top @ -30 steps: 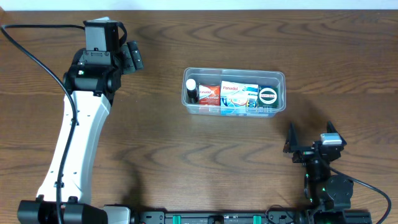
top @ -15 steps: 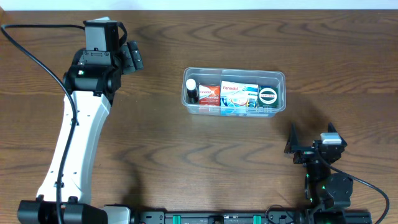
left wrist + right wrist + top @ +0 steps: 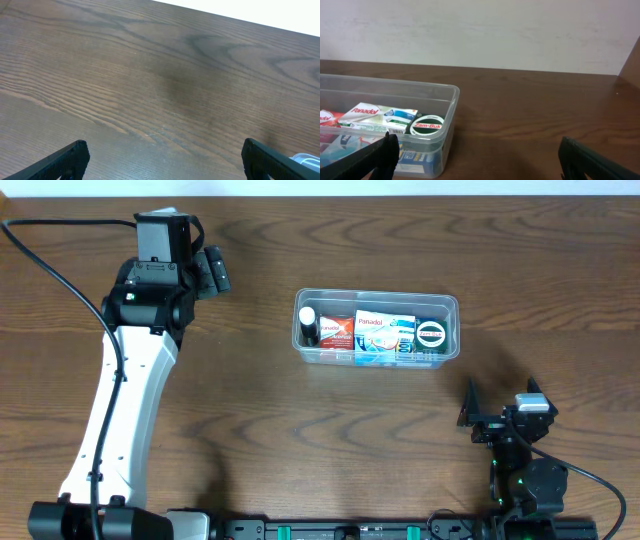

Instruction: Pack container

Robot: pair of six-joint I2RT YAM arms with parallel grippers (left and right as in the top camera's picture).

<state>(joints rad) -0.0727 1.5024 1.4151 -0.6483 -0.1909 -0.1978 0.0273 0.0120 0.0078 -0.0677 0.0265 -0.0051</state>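
The clear plastic container (image 3: 450, 305) stands at the table's middle right. It holds a small white-capped bottle (image 3: 308, 323), a red Panadol box (image 3: 336, 332), a blue-and-white Panadol box (image 3: 385, 330) and a round Zam-Buk tin (image 3: 431, 333). In the right wrist view the container (image 3: 451, 100) sits at the left with the tin (image 3: 428, 126) in its near corner. My left gripper (image 3: 214, 272) is open and empty, far left of the container, over bare wood (image 3: 162, 155). My right gripper (image 3: 497, 412) is open and empty, in front of the container's right end (image 3: 477, 160).
The dark wooden table (image 3: 300, 430) runs under everything. A pale wall (image 3: 480, 30) stands behind the table's far edge. The left arm's white link (image 3: 120, 400) lies along the left side.
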